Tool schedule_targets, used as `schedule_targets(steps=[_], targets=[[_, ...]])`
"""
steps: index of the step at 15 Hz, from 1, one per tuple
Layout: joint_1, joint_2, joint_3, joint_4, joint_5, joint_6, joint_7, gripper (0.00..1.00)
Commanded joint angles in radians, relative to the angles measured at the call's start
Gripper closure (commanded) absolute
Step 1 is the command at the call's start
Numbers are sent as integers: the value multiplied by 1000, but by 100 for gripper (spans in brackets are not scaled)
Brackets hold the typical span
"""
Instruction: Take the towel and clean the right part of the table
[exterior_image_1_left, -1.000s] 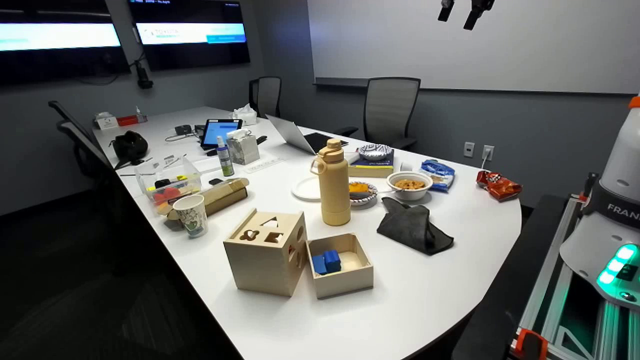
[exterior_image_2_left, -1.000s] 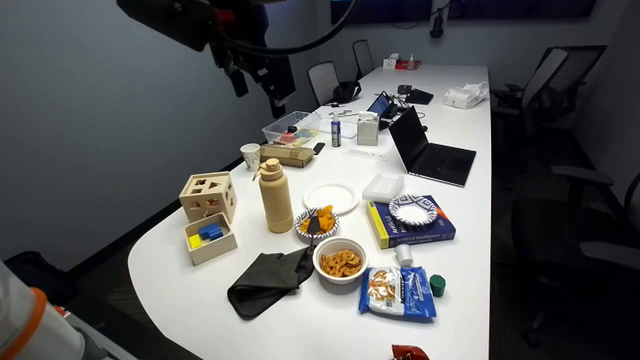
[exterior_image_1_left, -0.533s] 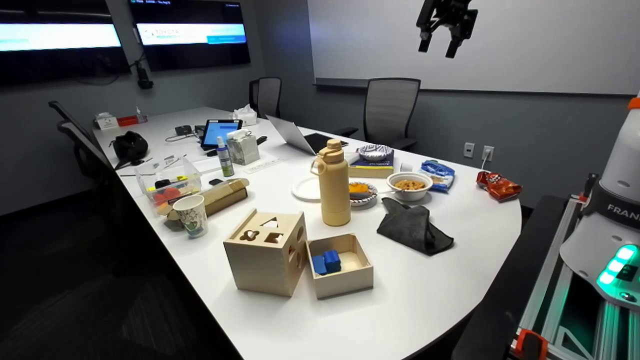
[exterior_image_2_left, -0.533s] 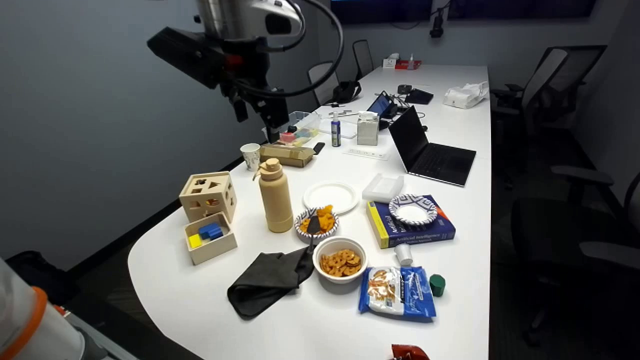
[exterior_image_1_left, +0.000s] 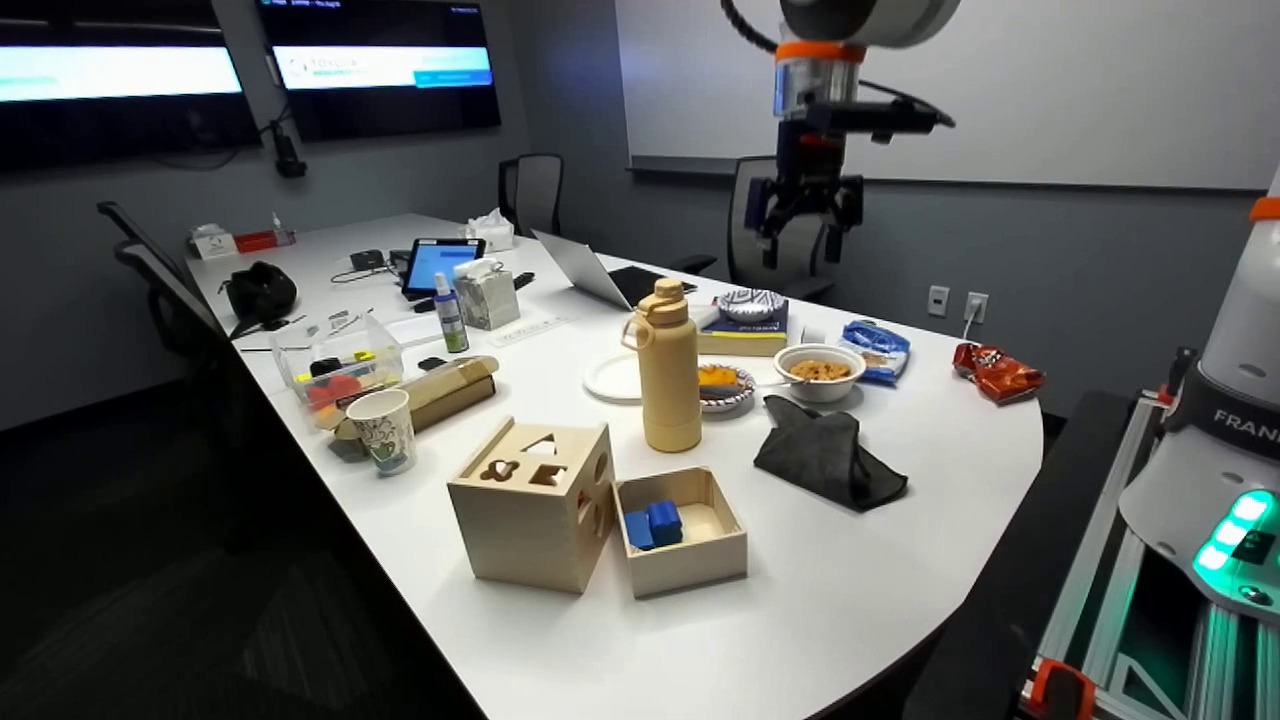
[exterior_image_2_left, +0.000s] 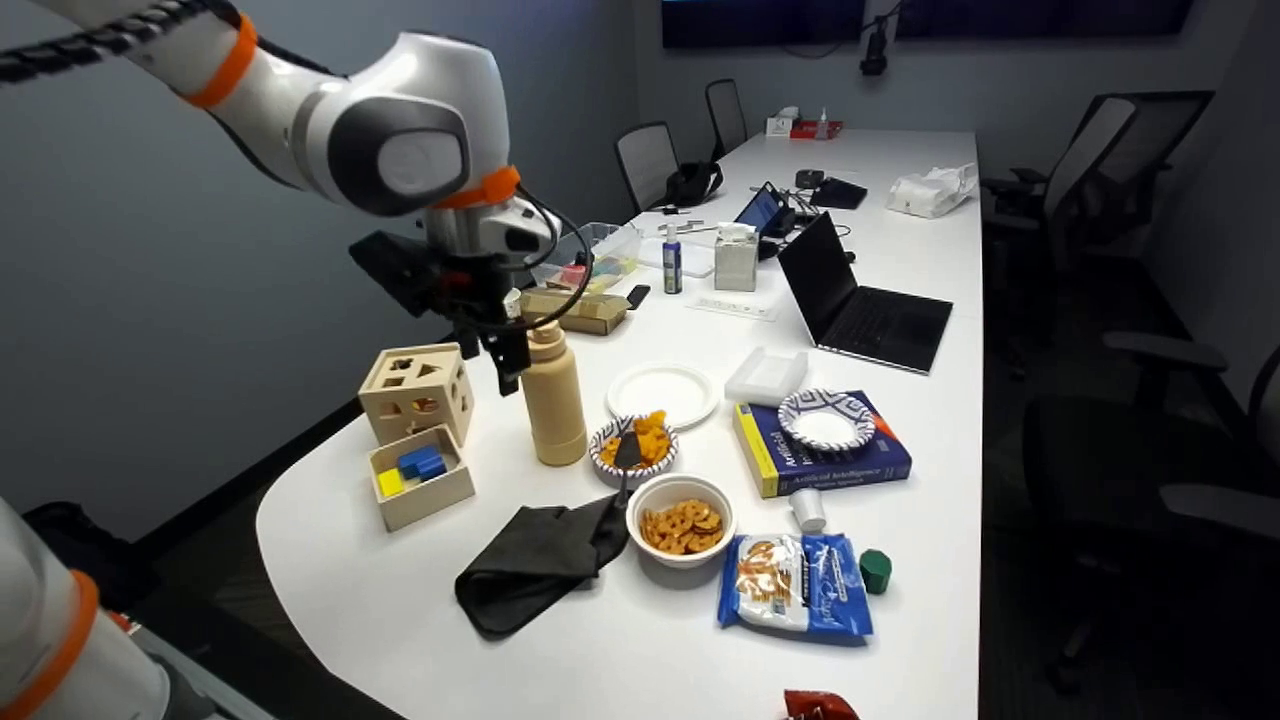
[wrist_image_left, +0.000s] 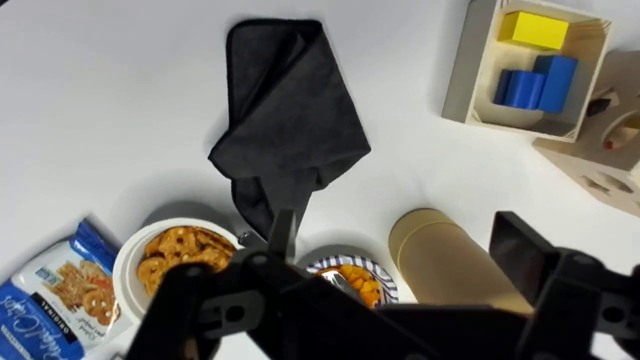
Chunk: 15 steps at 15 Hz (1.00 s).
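The towel is a dark grey, folded cloth lying crumpled on the white table (exterior_image_1_left: 840, 590). The towel (exterior_image_1_left: 830, 460) shows in both exterior views (exterior_image_2_left: 540, 560) and in the upper middle of the wrist view (wrist_image_left: 295, 115). One narrow end of it reaches to the rim of the pretzel bowl. My gripper (exterior_image_1_left: 801, 250) hangs well above the table, pointing down, apart from the towel. In the wrist view the gripper (wrist_image_left: 398, 232) has its fingers spread wide with nothing held between them. The towel lies beyond the fingertips there.
A tan bottle (exterior_image_1_left: 670, 370) stands tall near the towel. The pretzel bowl (exterior_image_2_left: 680, 560), an orange-snack bowl (exterior_image_2_left: 610, 462) and a blue snack bag (exterior_image_2_left: 795, 585) are close by. An open wooden box (exterior_image_1_left: 690, 575) with blocks sits beside a shape-sorter cube (exterior_image_1_left: 530, 520).
My arm has come down from high above, and the gripper is now lower over the table, nearer the bottle. The gripper stays open. The towel and other objects have not moved.
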Motion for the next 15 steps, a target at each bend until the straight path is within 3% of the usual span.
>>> schedule_targets(steps=[1,4,7,11,15], targets=[[-8,200,14,-8,7,186,137,0],[-9,361,-19,-4,39,331,166,0],[-25,509,-16,26,180,424,82,0],[-146,645,98,85,402,471,-95,0],[-247,754,166,135,490,493,-190,0]])
